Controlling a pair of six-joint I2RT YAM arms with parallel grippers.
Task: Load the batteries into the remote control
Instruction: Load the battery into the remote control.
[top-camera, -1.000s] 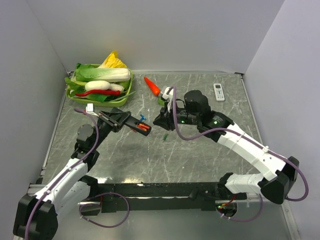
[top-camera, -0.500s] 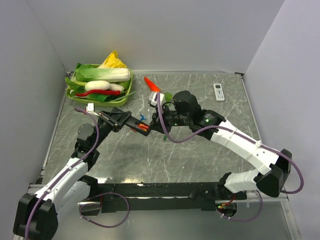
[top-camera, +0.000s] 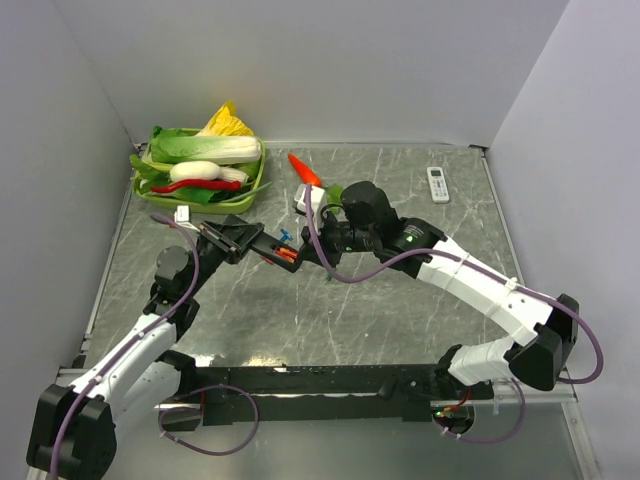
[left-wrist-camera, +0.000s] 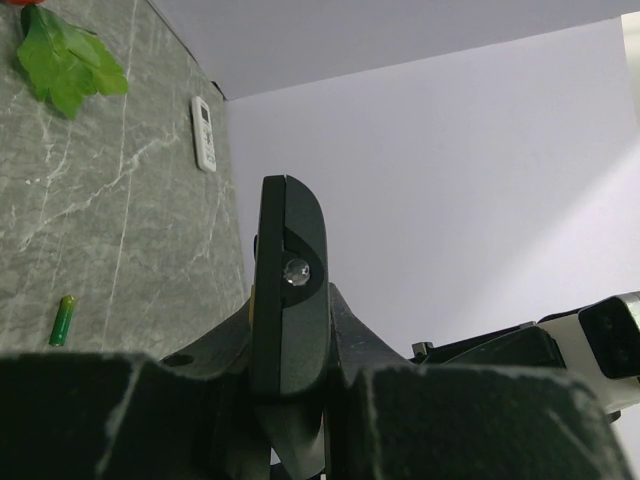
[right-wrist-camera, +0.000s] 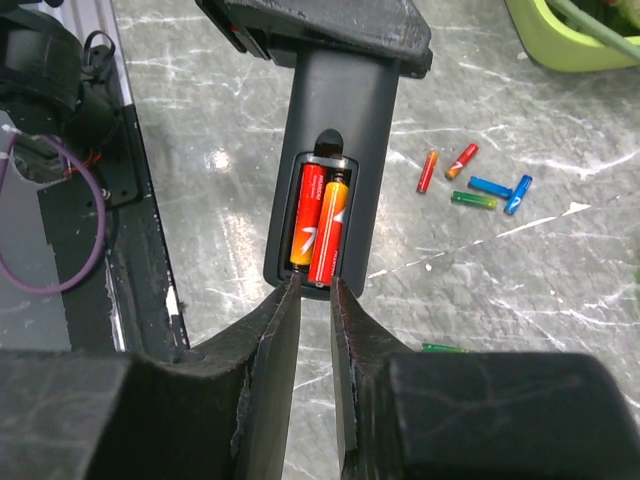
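My left gripper (top-camera: 250, 240) is shut on the black remote control (top-camera: 272, 248) and holds it above the table, battery bay up. In the right wrist view the remote (right-wrist-camera: 340, 120) shows its open bay with two red-orange batteries (right-wrist-camera: 322, 225) side by side. My right gripper (right-wrist-camera: 315, 290) is nearly shut, with a narrow gap and nothing between the fingers. Its tips sit at the near end of the bay. It also shows in the top view (top-camera: 305, 252). Loose batteries lie on the table: red (right-wrist-camera: 428, 171), blue (right-wrist-camera: 488, 185), green (right-wrist-camera: 440, 348). In the left wrist view the remote (left-wrist-camera: 290, 290) stands edge-on between my fingers.
A green tray (top-camera: 200, 198) of vegetables stands at the back left. An orange carrot (top-camera: 304, 170) lies behind the grippers. A white remote (top-camera: 437, 184) lies at the back right. A green battery (left-wrist-camera: 63, 320) lies on the marble table.
My right gripper has moved left, from a short way off to the end of the remote's battery bay. My left gripper has held the remote still.
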